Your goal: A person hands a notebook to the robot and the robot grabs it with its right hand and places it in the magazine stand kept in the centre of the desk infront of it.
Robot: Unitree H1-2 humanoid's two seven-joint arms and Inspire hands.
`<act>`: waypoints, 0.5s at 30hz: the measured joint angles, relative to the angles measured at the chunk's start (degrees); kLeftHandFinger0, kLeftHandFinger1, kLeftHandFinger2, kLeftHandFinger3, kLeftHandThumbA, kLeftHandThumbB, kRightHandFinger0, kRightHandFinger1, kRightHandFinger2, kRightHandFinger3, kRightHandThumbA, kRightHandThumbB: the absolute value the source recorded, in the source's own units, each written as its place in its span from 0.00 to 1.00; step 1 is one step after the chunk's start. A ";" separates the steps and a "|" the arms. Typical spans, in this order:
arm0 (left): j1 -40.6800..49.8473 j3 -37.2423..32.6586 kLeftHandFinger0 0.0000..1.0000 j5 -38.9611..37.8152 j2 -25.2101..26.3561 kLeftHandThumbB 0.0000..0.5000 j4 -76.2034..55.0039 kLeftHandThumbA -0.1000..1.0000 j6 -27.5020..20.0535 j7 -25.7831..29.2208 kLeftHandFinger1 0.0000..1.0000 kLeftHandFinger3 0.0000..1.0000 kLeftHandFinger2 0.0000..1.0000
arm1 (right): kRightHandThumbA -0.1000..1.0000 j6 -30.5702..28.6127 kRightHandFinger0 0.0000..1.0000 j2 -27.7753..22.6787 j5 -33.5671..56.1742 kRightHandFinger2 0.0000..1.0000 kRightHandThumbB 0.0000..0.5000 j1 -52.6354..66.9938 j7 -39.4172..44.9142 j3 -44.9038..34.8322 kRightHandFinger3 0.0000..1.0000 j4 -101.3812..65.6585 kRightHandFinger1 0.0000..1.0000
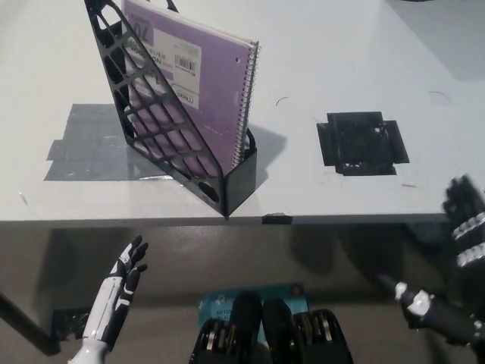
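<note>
Judged notebook (198,91), upright in stand (163,129) at 11 o'clock, light, stiff; spine best hold; left hand (121,284) spread empty, right hand (464,227) unreadable.

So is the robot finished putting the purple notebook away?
Looks like it. The purple notebook stands inside the black magazine stand on the desk. Nothing is in hand: the right hand sits low at the desk's right edge, holding nothing, and the left hand rests open below the desk. Nothing seems left to do.
</note>
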 measured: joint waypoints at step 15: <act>-0.10 0.85 0.95 -0.25 0.09 1.00 0.00 1.00 -0.01 0.00 1.00 1.00 1.00 | 1.00 -3.74 1.00 -1.52 0.33 1.00 0.61 -0.74 7.29 1.01 1.00 24.15 1.00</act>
